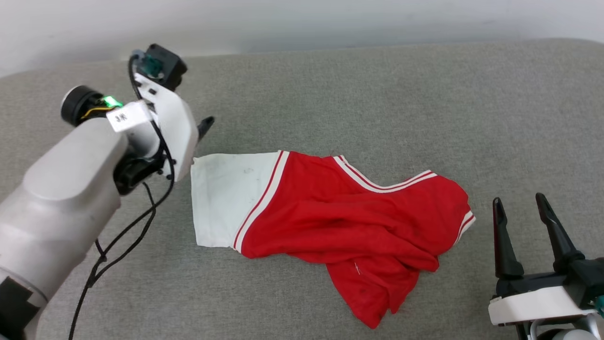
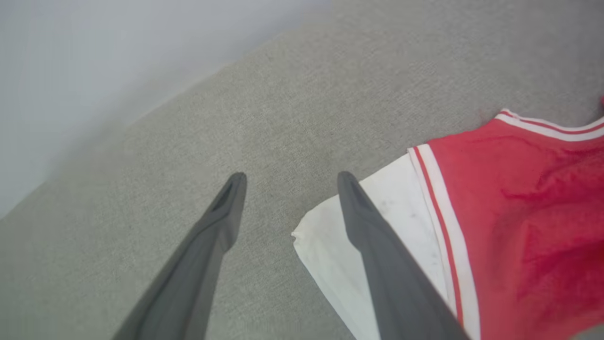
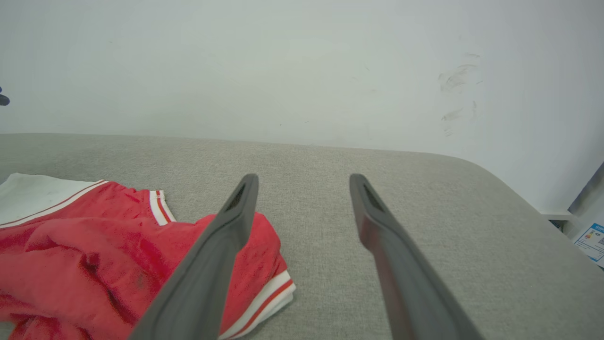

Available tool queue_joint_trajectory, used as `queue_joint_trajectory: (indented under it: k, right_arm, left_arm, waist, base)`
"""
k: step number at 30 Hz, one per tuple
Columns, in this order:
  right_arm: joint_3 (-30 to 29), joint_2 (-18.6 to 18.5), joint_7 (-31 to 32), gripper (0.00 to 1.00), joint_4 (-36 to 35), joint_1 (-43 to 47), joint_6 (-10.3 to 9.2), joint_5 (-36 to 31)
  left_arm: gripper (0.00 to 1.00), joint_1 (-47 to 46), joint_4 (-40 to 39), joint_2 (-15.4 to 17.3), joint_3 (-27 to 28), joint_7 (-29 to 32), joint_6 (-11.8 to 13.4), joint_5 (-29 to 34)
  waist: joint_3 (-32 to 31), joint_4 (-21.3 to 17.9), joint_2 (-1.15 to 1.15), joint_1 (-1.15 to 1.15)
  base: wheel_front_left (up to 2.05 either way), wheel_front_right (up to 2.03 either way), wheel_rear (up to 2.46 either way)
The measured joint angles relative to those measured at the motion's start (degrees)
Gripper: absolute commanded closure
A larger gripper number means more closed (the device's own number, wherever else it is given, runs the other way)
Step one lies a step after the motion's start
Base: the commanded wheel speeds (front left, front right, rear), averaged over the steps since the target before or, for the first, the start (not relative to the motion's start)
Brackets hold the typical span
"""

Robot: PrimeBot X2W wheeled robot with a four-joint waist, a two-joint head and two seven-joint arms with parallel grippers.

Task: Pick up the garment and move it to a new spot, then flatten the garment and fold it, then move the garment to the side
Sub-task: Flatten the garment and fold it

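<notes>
The garment (image 1: pixel 330 208), a red T-shirt with a white sleeve and striped trim, lies crumpled on the grey cushioned surface (image 1: pixel 377 104). Its white sleeve (image 2: pixel 339 255) points toward my left gripper (image 2: pixel 288 182), which hovers open just above the sleeve's corner with nothing between its fingers. In the head view one dark fingertip (image 1: pixel 205 125) of that gripper shows past the white wrist. My right gripper (image 1: pixel 518 203) stands open at the lower right, a little right of the shirt's red edge (image 3: pixel 264 264), holding nothing.
A pale wall (image 1: pixel 302 23) runs behind the grey surface. The surface's rounded right end (image 3: pixel 519 198) drops off near a shelf with a printed label (image 3: pixel 592 241). A black cable (image 1: pixel 122 236) hangs from my left arm.
</notes>
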Motion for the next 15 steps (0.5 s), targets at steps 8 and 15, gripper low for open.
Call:
queue_joint_trajectory:
  k: [8, 15]
  right_arm:
    - [0.69, -0.01, 0.0, 0.0, -0.24, -2.84, 0.0, 0.02]
    - [-0.12, -0.02, 0.0, 0.0, -0.32, -3.49, 0.0, 0.37]
  left_arm:
    - [0.0, 2.06, 8.05, 0.38, 0.31, 12.41, -0.57, -8.62]
    - [1.0, 3.61, 10.93, 0.38, -0.85, 14.78, -0.83, -10.24]
  waist:
    - [4.9, -2.89, 0.0, 0.0]
    - [6.63, -4.93, 0.0, 0.0]
  base:
    - [0.0, 0.0, 0.0]
    - [0.0, 0.0, 0.0]
